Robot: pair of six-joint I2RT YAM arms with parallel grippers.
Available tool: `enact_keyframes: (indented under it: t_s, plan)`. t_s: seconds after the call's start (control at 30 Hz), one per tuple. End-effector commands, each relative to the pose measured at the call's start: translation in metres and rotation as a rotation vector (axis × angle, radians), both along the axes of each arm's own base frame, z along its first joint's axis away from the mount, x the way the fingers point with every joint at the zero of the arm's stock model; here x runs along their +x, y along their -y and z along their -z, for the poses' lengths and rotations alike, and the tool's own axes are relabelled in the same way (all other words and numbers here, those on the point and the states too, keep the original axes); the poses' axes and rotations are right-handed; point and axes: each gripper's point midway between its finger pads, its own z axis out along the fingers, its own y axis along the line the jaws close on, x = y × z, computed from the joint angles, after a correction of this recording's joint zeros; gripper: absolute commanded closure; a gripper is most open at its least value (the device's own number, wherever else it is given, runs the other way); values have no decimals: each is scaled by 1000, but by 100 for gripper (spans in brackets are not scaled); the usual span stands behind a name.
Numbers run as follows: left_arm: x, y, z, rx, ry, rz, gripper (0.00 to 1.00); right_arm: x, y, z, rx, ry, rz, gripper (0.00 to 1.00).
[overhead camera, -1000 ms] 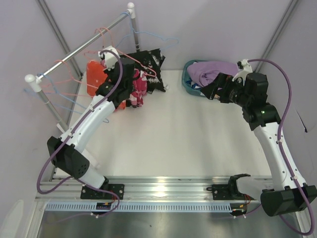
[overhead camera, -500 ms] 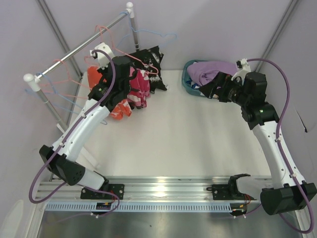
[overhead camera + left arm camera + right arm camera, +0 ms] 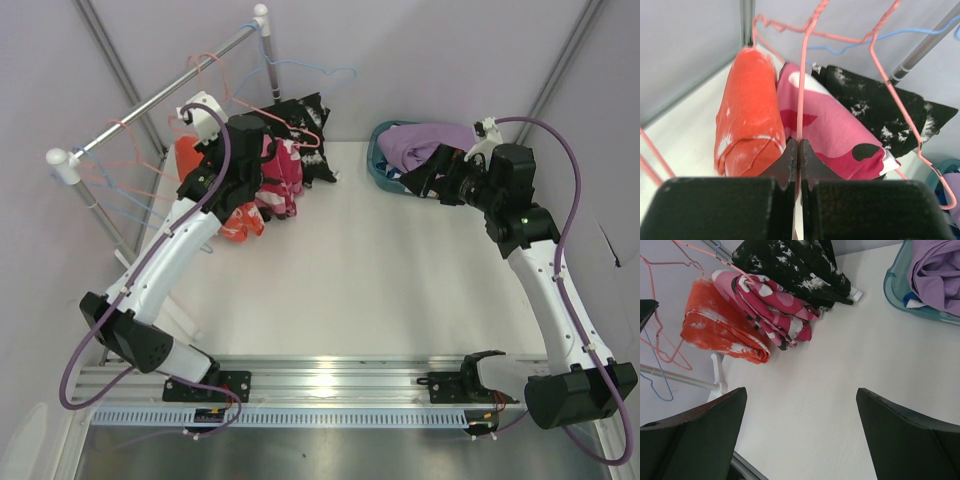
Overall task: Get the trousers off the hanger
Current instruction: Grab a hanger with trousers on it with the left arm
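I'm counting three trousers (image 3: 280, 170) just past my left gripper (image 3: 798, 147), which is clamping one hanger (image 3: 801, 100): orange pair (image 3: 747, 110) left, pink pair (image 3: 835, 125) and black pair (image 3: 875, 105) right. My right gripper (image 3: 800, 392) is gaping.

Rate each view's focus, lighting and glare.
Top external view: even, soft light, bright sheen on the near metal plate. Left wrist view: the left gripper, shut on the pink hanger, is dark and soft-edged; the orange trousers are crisp. Right wrist view: the right gripper has dark, blurred fingers at the bottom corners; the pink patterned trousers are sharp.
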Motion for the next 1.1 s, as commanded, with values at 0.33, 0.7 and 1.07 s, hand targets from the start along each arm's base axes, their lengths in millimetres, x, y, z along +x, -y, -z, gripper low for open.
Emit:
enact_keyframes:
  t_s: [0.33, 0.7, 1.07]
  plan:
    - [21, -16, 38, -130, -50, -48, 88, 3, 1, -5, -5, 26, -1, 1]
    - [32, -39, 56, -65, -139, -102, 43, -2, 4, -3, -17, 25, 9, 1]
    - [38, -43, 62, 29, -204, -119, 56, -6, 7, -3, -22, 30, 23, 1]
